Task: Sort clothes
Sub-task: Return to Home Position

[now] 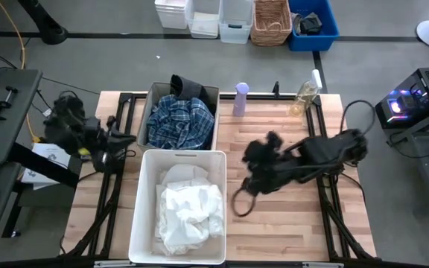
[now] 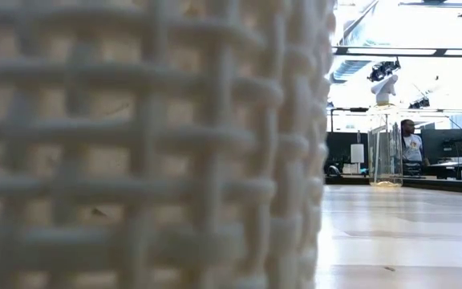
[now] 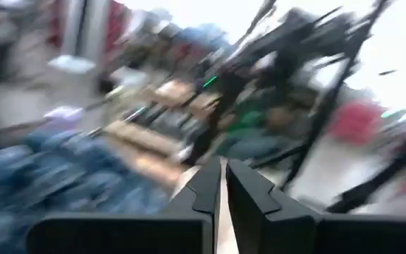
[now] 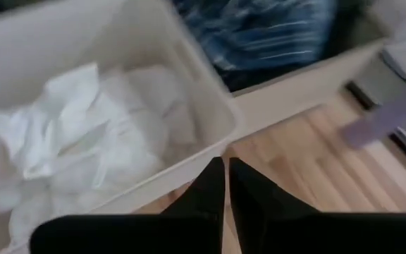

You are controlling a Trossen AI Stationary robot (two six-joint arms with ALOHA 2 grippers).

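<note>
Two bins hold all the clothes in sight: the crumpled white garments [image 1: 188,208] lie heaped in the nearer white bin [image 1: 141,193], and the blue-and-white plaid shirt [image 1: 179,119] fills the farther bin [image 1: 152,104], with a dark garment [image 1: 188,88] standing up at that bin's far end. No cloth shows on the bare wooden table [image 1: 289,223], so the sorting looks finished. The right arm [image 1: 311,152] hangs over the open wood just beside the white bin. Its right gripper [image 4: 225,164] has its fingers pressed almost together on nothing, aimed at the bin's corner. The left arm [image 1: 77,126] sits at the table's left edge. The left gripper [image 3: 223,166] is likewise closed to a thin slit and empty. A lilac bottle [image 1: 240,98] stands just beside the farther bin, apart from both arms. The fabric should handle as light, limp stuff that drapes and slides, with no stiffness to push against. If a piece needed moving, the best hold would be a raised fold or ridge at the top of the pile. A pinch there could drag a neighbouring layer up with it, most likely among the tangled whites.
</note>
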